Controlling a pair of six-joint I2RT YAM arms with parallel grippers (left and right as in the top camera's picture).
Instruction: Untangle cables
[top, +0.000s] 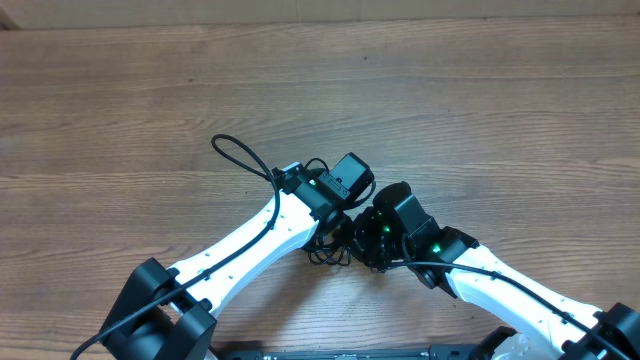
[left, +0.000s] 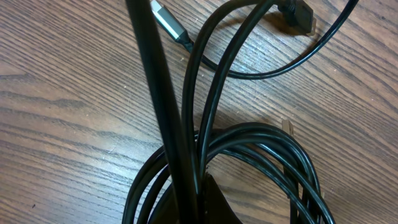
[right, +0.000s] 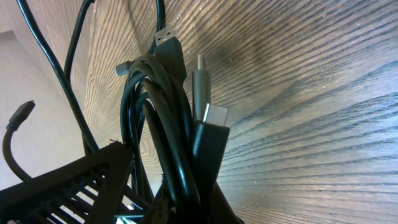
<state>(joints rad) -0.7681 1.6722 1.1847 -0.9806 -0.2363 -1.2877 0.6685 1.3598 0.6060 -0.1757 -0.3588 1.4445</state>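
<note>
Near the front middle of the table (top: 480, 100), the cables (top: 324, 254) lie bunched beneath both arms. The left gripper (top: 338, 215) and the right gripper (top: 375, 235) are each clamped on the bundle. One silver plug (left: 166, 23) rests on the wood.

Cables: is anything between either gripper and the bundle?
Nothing visible stands between them. The left gripper and right gripper are both shut right at the cables, with cords bunched against their fingers in both wrist views.
</note>
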